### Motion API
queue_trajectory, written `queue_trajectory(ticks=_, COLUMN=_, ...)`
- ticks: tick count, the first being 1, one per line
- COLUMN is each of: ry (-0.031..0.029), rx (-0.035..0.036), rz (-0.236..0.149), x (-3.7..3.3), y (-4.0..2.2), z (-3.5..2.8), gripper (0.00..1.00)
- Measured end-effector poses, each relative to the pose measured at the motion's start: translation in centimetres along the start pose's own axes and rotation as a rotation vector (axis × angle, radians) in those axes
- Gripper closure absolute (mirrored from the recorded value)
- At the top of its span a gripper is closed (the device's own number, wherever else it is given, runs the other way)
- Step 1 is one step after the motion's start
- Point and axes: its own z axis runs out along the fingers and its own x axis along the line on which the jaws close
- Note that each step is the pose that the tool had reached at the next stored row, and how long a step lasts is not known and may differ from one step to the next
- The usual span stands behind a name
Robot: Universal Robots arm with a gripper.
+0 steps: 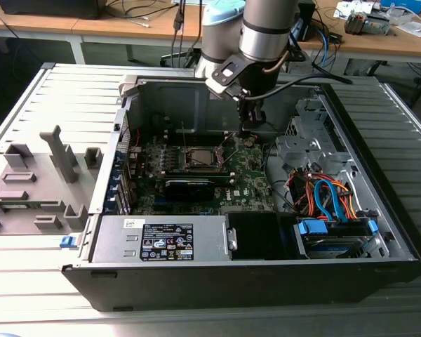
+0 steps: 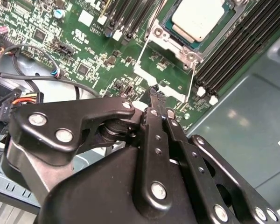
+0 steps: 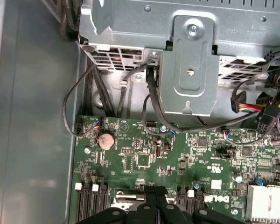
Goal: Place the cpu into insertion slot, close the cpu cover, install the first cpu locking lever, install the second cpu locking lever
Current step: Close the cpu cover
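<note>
Cpu (image 2: 197,16) sits in slot (image 1: 187,163) at 8 o'clock of hand (image 1: 248,133) in exterior view; hand is pinched narrow w/ nothing visibly held, tips near free edge of open cpu cover, so the risk is prob tips slipping off the cover edge & gouging the board (image 2: 98,60).

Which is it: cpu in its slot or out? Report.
In. In the second wrist view the cpu sits flat, with the cpu cover open beside it.

The exterior view looked down at a slant into the open computer case (image 1: 231,281) from well back. Both wrist views sat close above the green motherboard (image 2: 91,56) (image 3: 144,158), each looking past the claw (image 2: 154,92) (image 3: 155,190). The second wrist view faced the cpu (image 2: 198,16), and the first wrist view faced the metal drive cage (image 3: 189,70). All three shared that board.
</note>
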Motion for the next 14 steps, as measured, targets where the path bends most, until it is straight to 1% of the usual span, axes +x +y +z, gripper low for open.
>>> queue_trajectory(ticks=1, ry=0.0000, rx=0.0001, rz=0.000, x=0.00, y=0.19, z=0.10, gripper=0.89)
queue_trajectory(ticks=3, ry=-0.0001, rx=0.0003, rz=0.000, x=-0.01, y=0.38, z=0.24, gripper=0.89)
queue_trajectory(ticks=4, ry=0.0000, rx=0.0003, rz=0.000, x=0.00, y=0.49, z=0.43, gripper=0.89)
queue_trajectory(ticks=8, ry=0.0000, rx=0.0003, rz=0.000, x=0.01, y=0.57, z=0.85, gripper=0.89)
queue_trajectory(ticks=10, ry=0.0001, rx=0.0007, rz=0.000, x=0.01, y=0.72, z=1.12, gripper=0.89)
queue_trajectory(ticks=14, ry=0.0000, rx=0.0010, rz=0.000, x=0.00, y=1.02, z=1.41, gripper=0.89)
